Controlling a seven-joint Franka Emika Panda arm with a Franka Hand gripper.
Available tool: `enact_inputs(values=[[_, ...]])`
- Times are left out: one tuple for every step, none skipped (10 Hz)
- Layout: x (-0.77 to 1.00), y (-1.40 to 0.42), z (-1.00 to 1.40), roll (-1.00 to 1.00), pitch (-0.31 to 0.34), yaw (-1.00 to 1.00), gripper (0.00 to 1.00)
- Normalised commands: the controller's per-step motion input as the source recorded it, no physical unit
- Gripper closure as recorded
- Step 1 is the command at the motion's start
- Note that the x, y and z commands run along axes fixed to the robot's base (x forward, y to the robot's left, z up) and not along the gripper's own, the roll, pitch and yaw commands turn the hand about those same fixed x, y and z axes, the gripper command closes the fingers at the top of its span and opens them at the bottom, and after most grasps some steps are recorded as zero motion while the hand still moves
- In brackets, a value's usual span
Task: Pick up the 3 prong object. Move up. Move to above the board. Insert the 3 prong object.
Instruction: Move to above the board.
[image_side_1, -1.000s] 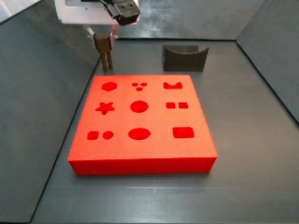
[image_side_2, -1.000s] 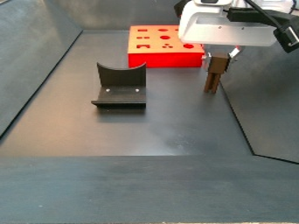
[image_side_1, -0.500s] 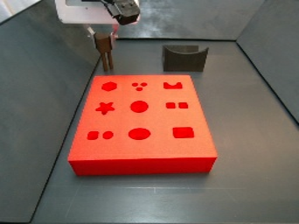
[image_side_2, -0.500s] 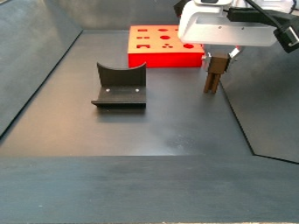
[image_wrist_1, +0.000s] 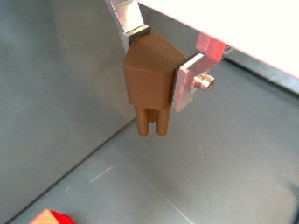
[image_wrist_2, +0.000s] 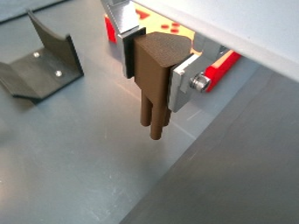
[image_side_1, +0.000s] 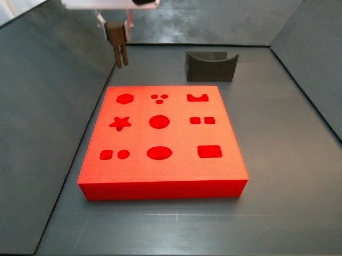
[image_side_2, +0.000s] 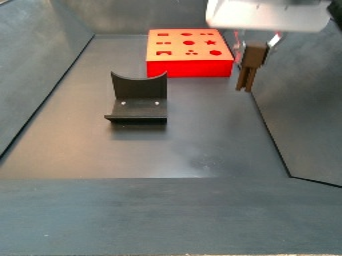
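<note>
The 3 prong object (image_side_1: 118, 46) is a small brown peg piece that hangs in the air with its thin prongs pointing down. My gripper (image_side_1: 118, 34) is shut on its blocky top, beyond the far left corner of the board (image_side_1: 181, 138). The board is a flat red slab with darker cut-outs. In both wrist views the silver fingers (image_wrist_1: 187, 80) (image_wrist_2: 179, 84) clamp the 3 prong object (image_wrist_1: 149, 77) (image_wrist_2: 151, 74) from both sides, and its prongs are clear of the grey floor. In a side view the 3 prong object (image_side_2: 246, 70) hangs to the right of the board (image_side_2: 187, 66).
The fixture (image_side_1: 210, 66) (image_side_2: 136, 98) stands on the floor behind the board's right half. It also shows in a wrist view, fixture (image_wrist_2: 35, 66). Dark walls enclose the grey floor on all sides.
My gripper has risen with the 3 prong object held in it. The prongs now sit higher above the floor. The board and the fixture have not moved.
</note>
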Motion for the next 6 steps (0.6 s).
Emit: enact_inputs(values=[[-0.36, 0.12, 1.00, -0.01, -0.267, 0.27, 1.00], [-0.37, 0.12, 1.00, 0.00, -0.271, 0.25, 1.00], [-0.37, 0.12, 1.00, 0.00, -0.238, 0.18, 1.00], [-0.35, 0.11, 1.00, 0.00, -0.169, 0.13, 1.00], [-0.32, 0.10, 1.00, 0.01, -0.069, 0.07, 1.00], [-0.30, 0.10, 1.00, 0.02, -0.006, 0.04, 1.00]])
